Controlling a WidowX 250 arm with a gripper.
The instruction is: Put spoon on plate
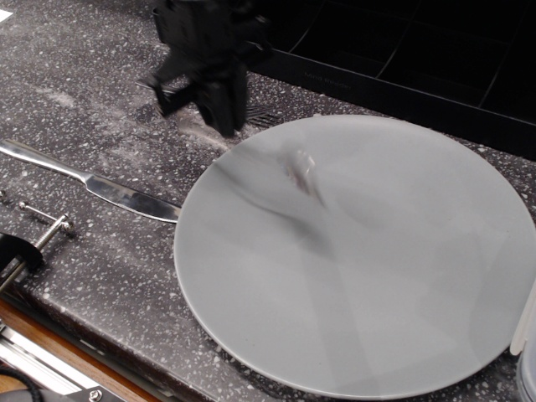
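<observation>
The large pale-grey plate (377,268) lies on the dark speckled counter. My gripper (224,126) is blurred by motion just above the plate's upper left edge. It is shut on the handle of the silver spoon (299,165). The spoon slants down to the right, and its blurred bowl hangs low over the plate's upper left part. I cannot tell whether the bowl touches the plate.
A silver knife (100,184) lies left of the plate, its blade tip at the plate's edge. Fork tines (258,112) show just behind the gripper. A black compartment tray (377,79) runs along the back. A metal fixture (42,228) stands at the front left edge.
</observation>
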